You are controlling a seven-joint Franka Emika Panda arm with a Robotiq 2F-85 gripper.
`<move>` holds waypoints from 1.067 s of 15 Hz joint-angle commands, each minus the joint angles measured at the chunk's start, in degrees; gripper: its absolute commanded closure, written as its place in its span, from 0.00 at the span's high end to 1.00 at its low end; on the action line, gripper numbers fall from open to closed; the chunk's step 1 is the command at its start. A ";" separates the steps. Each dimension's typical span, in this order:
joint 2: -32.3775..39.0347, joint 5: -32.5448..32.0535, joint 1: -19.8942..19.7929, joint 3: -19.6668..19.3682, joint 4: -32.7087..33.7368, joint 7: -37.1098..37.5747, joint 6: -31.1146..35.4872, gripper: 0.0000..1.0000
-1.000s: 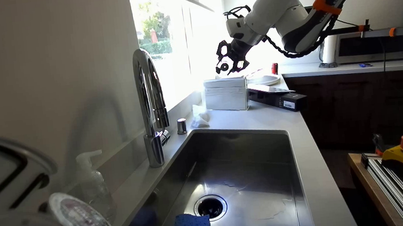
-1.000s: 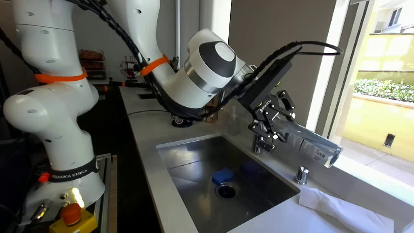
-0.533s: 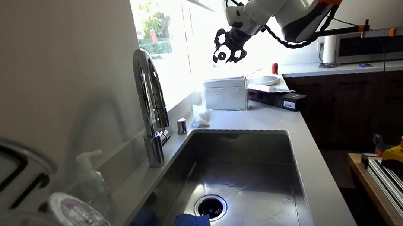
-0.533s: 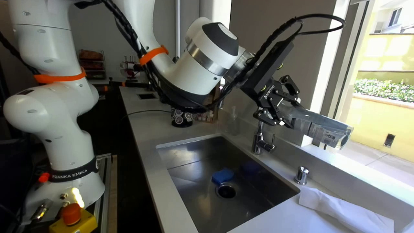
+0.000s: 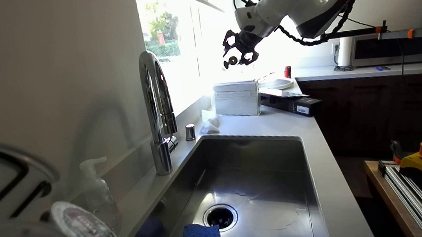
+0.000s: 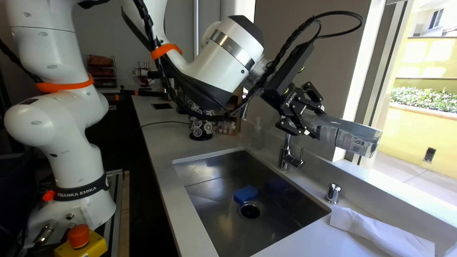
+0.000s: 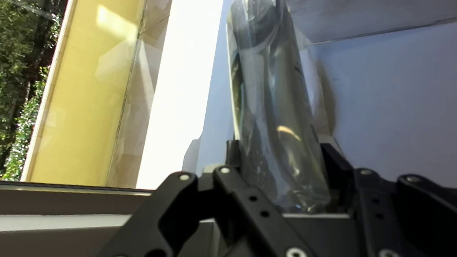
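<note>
My gripper (image 6: pixel 317 122) is shut on a clear bottle-like container (image 6: pixel 348 135), which sticks out ahead of the fingers, tilted a little downward, with a printed label on its side. In the wrist view the clear container (image 7: pixel 271 107) lies between both black fingers and its near end sits close to the gripper body. A dark part shows through its far end. Glare from the window washes out much of the container near the gripper (image 5: pixel 234 59) in an exterior view. It hangs in the air beside the window, above the counter behind the sink.
Below is a steel sink (image 6: pixel 200 203) with a blue sponge (image 6: pixel 245 194) near the drain. The chrome faucet (image 5: pixel 155 112) stands behind it. A white cloth (image 6: pixel 382 228), white box (image 5: pixel 237 99), black box (image 5: pixel 292 104) and soap bottle (image 5: pixel 99 193) are on the counter.
The arm has risen with the container in the gripper. The grip looks the same, and the sink and counter things have stayed put.
</note>
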 commanded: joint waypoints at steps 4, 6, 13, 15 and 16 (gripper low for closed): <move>-1.65 -22.18 3.85 1.86 -0.93 20.85 -9.66 0.32; -0.66 -26.32 4.64 2.12 -1.81 26.88 -11.94 0.32; 1.82 -34.79 5.28 2.35 -4.05 40.19 -15.33 0.32; 1.89 -37.98 5.42 2.60 -4.13 43.48 -15.88 0.32; 1.84 -39.75 5.48 2.78 -4.23 45.11 -16.48 0.32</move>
